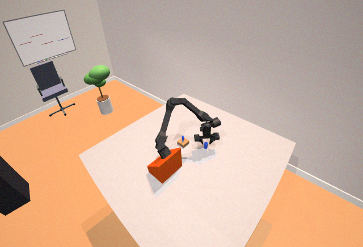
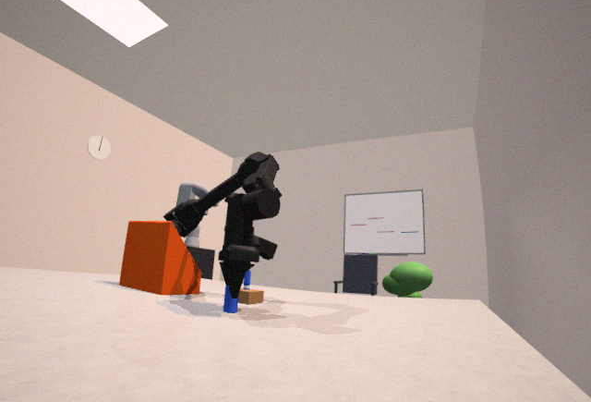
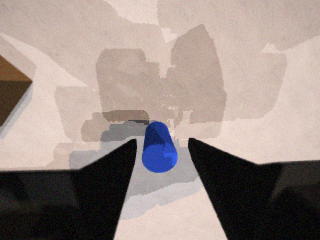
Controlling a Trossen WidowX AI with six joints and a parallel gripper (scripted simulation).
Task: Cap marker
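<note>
The blue cap (image 1: 206, 145) (image 2: 230, 302) (image 3: 159, 147) stands upright on the white table (image 1: 219, 197). My gripper (image 1: 206, 143) (image 2: 235, 290) (image 3: 162, 142) is open and has come down around the cap, one finger on each side with gaps between fingers and cap. The blue marker (image 1: 182, 138) (image 2: 247, 279) stands upright in the brown holder block (image 1: 183, 142) (image 2: 250, 296) (image 3: 10, 90), a short way to the left of the cap in the top view. In the wrist view only a corner of the block shows at the left edge.
The orange base box (image 1: 164, 164) (image 2: 155, 258) of the arm stands on the table near the block. A plant (image 1: 99, 86), a chair (image 1: 49, 87) and a whiteboard (image 1: 39, 37) stand off the table by the far wall.
</note>
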